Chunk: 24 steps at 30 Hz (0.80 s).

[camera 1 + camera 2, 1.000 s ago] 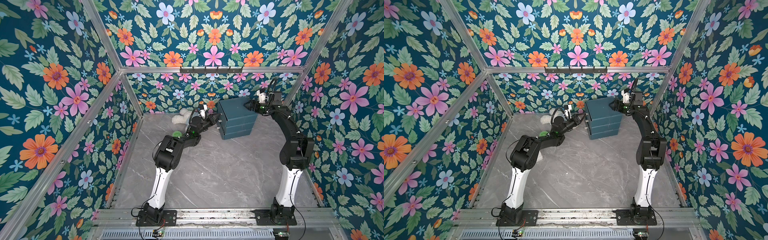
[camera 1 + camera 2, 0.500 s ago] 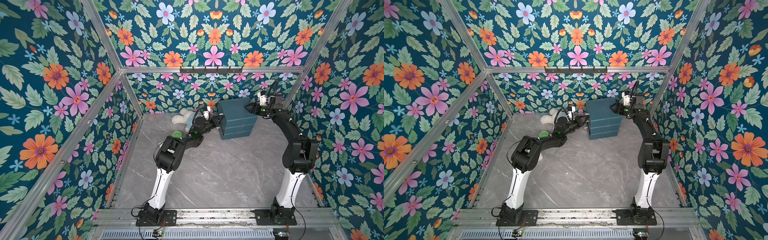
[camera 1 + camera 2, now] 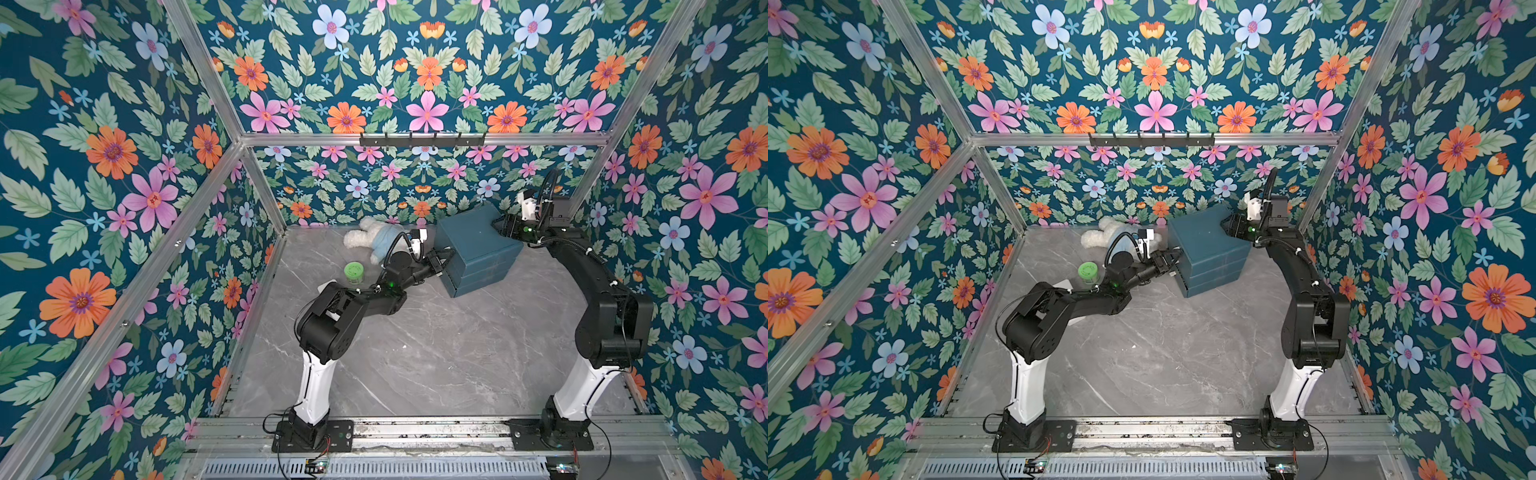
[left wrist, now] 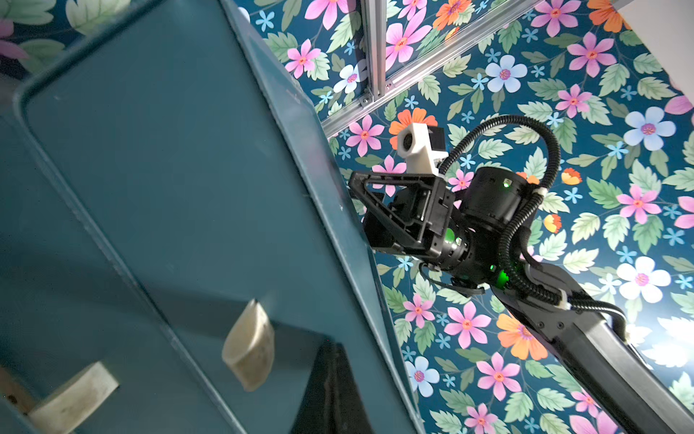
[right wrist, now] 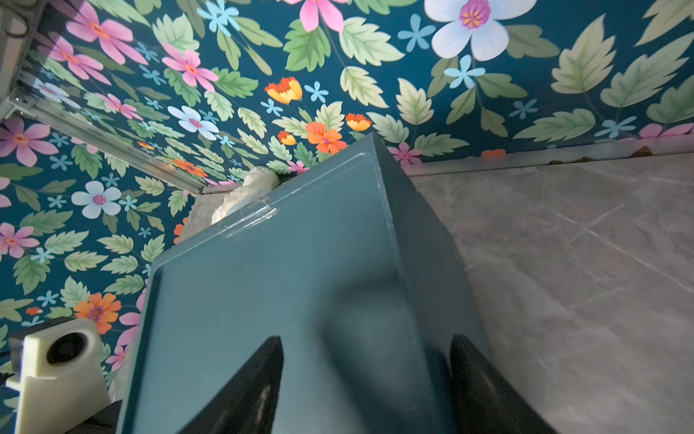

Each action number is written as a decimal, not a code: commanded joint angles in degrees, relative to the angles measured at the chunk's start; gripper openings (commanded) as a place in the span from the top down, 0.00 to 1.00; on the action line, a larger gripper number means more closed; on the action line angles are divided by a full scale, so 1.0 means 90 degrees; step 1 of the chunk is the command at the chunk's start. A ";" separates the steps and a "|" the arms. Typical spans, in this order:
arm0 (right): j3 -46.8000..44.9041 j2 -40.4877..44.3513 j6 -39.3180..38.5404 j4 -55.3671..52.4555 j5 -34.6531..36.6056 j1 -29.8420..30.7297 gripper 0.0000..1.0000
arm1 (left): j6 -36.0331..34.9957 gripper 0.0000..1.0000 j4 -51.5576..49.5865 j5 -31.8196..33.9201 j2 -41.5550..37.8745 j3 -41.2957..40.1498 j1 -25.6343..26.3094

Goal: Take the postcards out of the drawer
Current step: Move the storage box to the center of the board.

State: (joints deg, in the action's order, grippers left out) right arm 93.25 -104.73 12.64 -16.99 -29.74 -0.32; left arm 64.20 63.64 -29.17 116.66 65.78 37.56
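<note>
Step in hand, as I read it: get a drawer open. Every front on the teal cabinet [image 3: 478, 245] looks flush, so the postcards aren't in view anywhere and are presumably inside. Which drawer: can't tell.

Left gripper [image 3: 442, 259] sits at the drawer face, fingers [image 4: 330, 390] clenched into one dark wedge with nothing between them. The tip is just beside the nearer cream handle [image 4: 248, 349], not around it. A second handle [image 4: 75, 398] shows on the neighbouring front.

Right gripper [image 3: 500, 226] is at the cabinet's top back edge, fingers [image 5: 244, 387] spread astride it. Whether the pads actually bite: can't tell.

To do it well:
- Left needs to open, then straddle the tab or hook behind it.
- It should pull straight along the drawer's travel, with no side load.
- Right should bear on the shell first. The cabinet looks like light moulded plastic on a polished grey marble-look table [image 3: 436, 353], so it likely slides or yaws before the drawer gives.

Materials:
- Cabinet: smooth plastic with a slight sheen, rounded corners, recessed panels.
- Handles: small curved cream tabs that look hard and slick, with little to pinch.
- A fluffy white plush [image 3: 374, 241] and a green-lidded jar [image 3: 353, 272] sit near the left arm, worth watching on the pull-back.
</note>
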 commanded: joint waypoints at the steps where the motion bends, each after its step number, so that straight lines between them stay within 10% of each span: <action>1: 0.0070 0.0067 -0.0057 -0.0937 -0.1435 0.0462 0.28 | 0.0220 0.94 0.0605 -0.0496 -0.0402 -0.0559 0.0133; 11: 0.0837 -0.0506 -0.0340 -0.1601 -0.1281 0.1218 0.28 | -0.0044 0.92 0.0294 -0.0233 -0.1818 -0.2188 0.0133; 17: 0.1090 -0.0302 -0.0085 -0.1581 -0.0492 0.1316 0.25 | -0.1571 0.86 -0.2179 0.0261 -0.3043 -0.2496 -0.0172; 24: 0.0468 0.0755 0.0009 -0.1420 0.0812 0.1321 0.15 | -0.3117 0.44 -0.4413 0.1305 -0.4334 -0.2265 -0.0433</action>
State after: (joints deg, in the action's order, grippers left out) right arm 99.33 -100.44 11.88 -29.78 -27.59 11.55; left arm 44.16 33.52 -22.52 79.96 44.86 34.44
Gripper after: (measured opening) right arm 0.841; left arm 0.511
